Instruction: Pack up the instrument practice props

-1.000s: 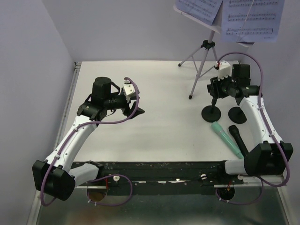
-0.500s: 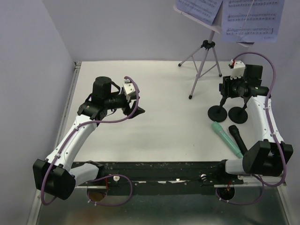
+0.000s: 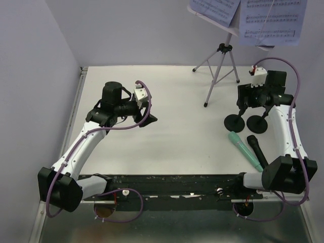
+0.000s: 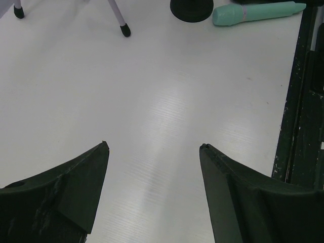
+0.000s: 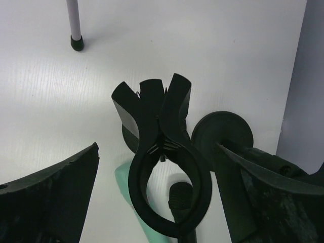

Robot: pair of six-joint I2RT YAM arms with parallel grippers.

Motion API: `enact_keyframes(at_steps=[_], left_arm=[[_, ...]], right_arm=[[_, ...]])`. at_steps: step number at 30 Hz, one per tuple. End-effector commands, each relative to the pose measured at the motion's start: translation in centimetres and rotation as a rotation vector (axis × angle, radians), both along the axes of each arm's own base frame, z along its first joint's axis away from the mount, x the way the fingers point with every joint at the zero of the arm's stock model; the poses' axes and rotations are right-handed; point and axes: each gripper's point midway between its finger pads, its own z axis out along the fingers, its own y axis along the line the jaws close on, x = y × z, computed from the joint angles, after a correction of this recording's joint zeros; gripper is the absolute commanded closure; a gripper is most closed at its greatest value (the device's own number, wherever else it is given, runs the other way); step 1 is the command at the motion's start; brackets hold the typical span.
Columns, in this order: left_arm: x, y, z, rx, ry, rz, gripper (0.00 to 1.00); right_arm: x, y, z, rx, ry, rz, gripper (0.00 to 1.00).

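While the right tool [image 5: 158,147] hangs over the two short black poles at the right side of the counter [image 3: 177,101], its jaws stand wide and grip nothing. The clip-topped pole [image 5: 162,152] is upright in the gap between the fingers [image 5: 50,202], with clear space on both sides of the clip, so no contact. The second pole [image 5: 223,134] shows its round base just right of that one, partly hidden under the right finger. From overhead the two bases sit side by side, just apart.

The mint-green microphone [image 3: 242,147] lies flat on the counter just in front of the pole bases, angled toward the near right corner. The black microphone [image 3: 257,151] lies just beside it on the right at the same angle. Can't tell whether the two touch.

The silver tripod [image 3: 224,49] stands at the far right of the counter, legs spread, with one foot near the clip-topped pole's base. The printed sheet-music pages [image 3: 268,20] sit on its desk at the top edge of the overhead view. The desk itself is mostly hidden behind them.

The left tool [image 4: 153,146] is over the left-centre of the counter, well apart from every prop. Its jaws are wide and hold nothing, with only counter surface showing between the fingers. Its wrist view catches the mint-green microphone, one pole base and two tripod feet along the far edge of the frame.
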Motion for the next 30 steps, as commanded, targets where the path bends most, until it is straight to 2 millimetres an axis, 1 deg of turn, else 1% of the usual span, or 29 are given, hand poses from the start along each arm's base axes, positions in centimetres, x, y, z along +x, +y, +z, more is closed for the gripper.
enact_keyframes(at_steps=[1, 4, 7, 11, 13, 14, 15, 17, 18, 19, 20, 23, 25, 26, 28, 30], left_arm=[[0.5, -0.5, 1.5, -0.027, -0.019, -0.015, 0.18], [0.8, -0.6, 1.9, -0.031, -0.022, -0.014, 0.18], [1.0, -0.6, 2.0, -0.027, -0.017, -0.014, 0.18], [1.2, -0.6, 2.1, -0.013, -0.016, -0.016, 0.18], [1.2, -0.6, 2.2, -0.007, -0.017, -0.018, 0.18], [1.2, -0.6, 2.3, -0.007, -0.016, -0.018, 0.18], [1.2, -0.6, 2.4, -0.006, -0.016, -0.018, 0.18], [1.3, -0.5, 2.6, -0.002, -0.018, -0.017, 0.18], [1.2, -0.4, 2.7, 0.001, -0.016, -0.011, 0.18], [1.2, -0.4, 2.7, 0.0, -0.008, -0.003, 0.18], [1.2, -0.3, 2.8, 0.003, -0.003, 0.002, 0.18], [0.7, -0.1, 2.9, 0.013, 0.016, 0.0, 0.18], [0.4, 0.0, 2.9, 0.021, 0.02, 0.004, 0.18], [0.3, 0.1, 3.0, 0.024, 0.021, 0.008, 0.18], [0.3, 0.3, 2.9, 0.033, 0.025, 0.022, 0.18], [0.3, 0.4, 3.0, 0.038, 0.033, 0.034, 0.18]], right_arm=[[-1.3, 0.6, 3.8, -0.004, -0.07, 0.041, 0.0], [-2.1, 1.9, 6.0, -0.012, -0.153, 0.142, 0.01], [-2.7, 4.0, 7.5, -0.014, -0.241, 0.253, 0.01], [-2.7, 7.1, 7.8, -0.037, -0.289, 0.388, 0.01], [-2.2, 9.0, 7.6, -0.033, -0.301, 0.455, 0.01], [-1.7, 9.4, 7.3, -0.027, -0.303, 0.463, 0.01], [-1.3, 10.8, 7.0, -0.007, -0.298, 0.492, 0.01], [0.2, 12.5, 6.9, 0.038, -0.295, 0.494, 0.04], [1.2, 13.0, 7.2, 0.056, -0.301, 0.482, 0.06], [2.3, 13.8, 7.2, 0.081, -0.297, 0.47, 0.08], [3.4, 14.2, 7.6, 0.092, -0.3, 0.444, 0.11], [7.1, 15.6, 7.8, 0.146, -0.32, 0.347, 0.16], [9.4, 15.7, 7.5, 0.141, -0.352, 0.267, 0.17], [10.4, 15.6, 7.1, 0.139, -0.364, 0.221, 0.19], [12.3, 15.7, 6.3, 0.123, -0.397, 0.169, 0.19], [13.9, 15.0, 5.3, 0.109, -0.404, 0.084, 0.19]])
